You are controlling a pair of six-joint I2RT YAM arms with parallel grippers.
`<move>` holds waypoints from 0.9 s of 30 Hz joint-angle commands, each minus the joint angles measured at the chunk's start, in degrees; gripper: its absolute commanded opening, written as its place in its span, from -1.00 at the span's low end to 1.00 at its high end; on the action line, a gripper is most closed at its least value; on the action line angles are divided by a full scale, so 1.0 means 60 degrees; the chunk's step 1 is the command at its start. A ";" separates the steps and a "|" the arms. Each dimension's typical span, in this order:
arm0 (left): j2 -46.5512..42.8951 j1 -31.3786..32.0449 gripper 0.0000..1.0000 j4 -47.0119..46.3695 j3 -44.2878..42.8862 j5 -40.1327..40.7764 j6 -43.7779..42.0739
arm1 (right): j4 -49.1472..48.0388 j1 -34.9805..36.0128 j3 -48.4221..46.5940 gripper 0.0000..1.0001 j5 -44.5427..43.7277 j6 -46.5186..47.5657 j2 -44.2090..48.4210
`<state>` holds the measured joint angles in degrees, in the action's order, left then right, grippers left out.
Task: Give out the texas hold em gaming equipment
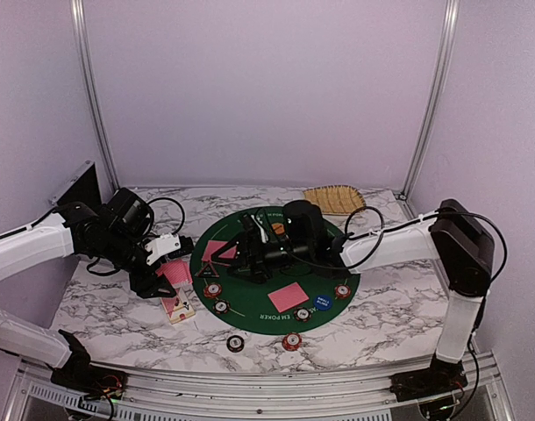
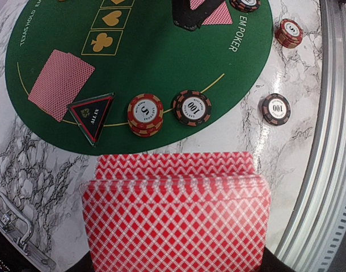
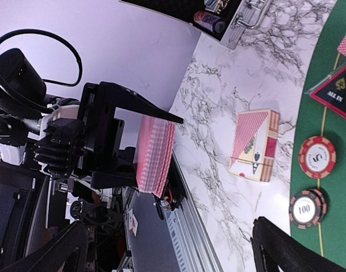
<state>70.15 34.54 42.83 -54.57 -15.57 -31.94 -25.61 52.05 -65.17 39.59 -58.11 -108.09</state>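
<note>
Deck (image 3: 155, 154) gripped in L pincer (image 1: 165, 261), held above tabletop (image 1: 118, 320) just off left edge of mat (image 1: 250, 298). R pincer (image 1: 237, 256) over mat, jaws wide apart, empty. Deck lies to its left, edge-on; R arm prob. takes next card.

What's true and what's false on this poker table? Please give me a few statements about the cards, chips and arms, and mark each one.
1. The left gripper holds a deck of red-backed cards. True.
2. Every chip lies on the green mat. False: a 100 chip and a 5 chip lie off it, on the marble.
3. The card box lies on the marble, off the mat. True.
4. The triangle button sits in the woven tray. False: it lies on the mat, near its edge.
</note>
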 commanded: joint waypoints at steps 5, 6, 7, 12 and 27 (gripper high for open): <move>0.0014 -0.0030 -1.00 0.0056 -0.0251 -0.0129 -0.0035 | -0.0970 0.0466 -0.0891 0.98 0.0481 -0.0723 -0.0852; 0.0015 -0.0026 -1.00 0.0065 -0.0251 -0.0142 -0.0037 | -0.1031 0.0495 -0.0981 0.97 0.0528 -0.0764 -0.0930; 0.0015 -0.0029 -1.00 0.0067 -0.0251 -0.0164 -0.0037 | -0.1047 0.0531 -0.1098 0.96 0.0571 -0.0806 -0.1024; -0.0012 -0.0030 -1.00 0.0059 -0.0230 -0.0167 -0.0037 | -0.1098 0.0709 -0.1615 0.90 0.0756 -0.0999 -0.1561; -0.0057 -0.0037 -1.00 0.0059 -0.0208 -0.0175 -0.0015 | -0.0904 0.1101 -0.3468 0.80 0.1120 -0.1327 -0.3133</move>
<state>70.15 34.54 42.83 -54.57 -15.57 -31.92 -30.39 58.02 -81.89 45.23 -65.10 -124.92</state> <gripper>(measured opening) 0.657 0.902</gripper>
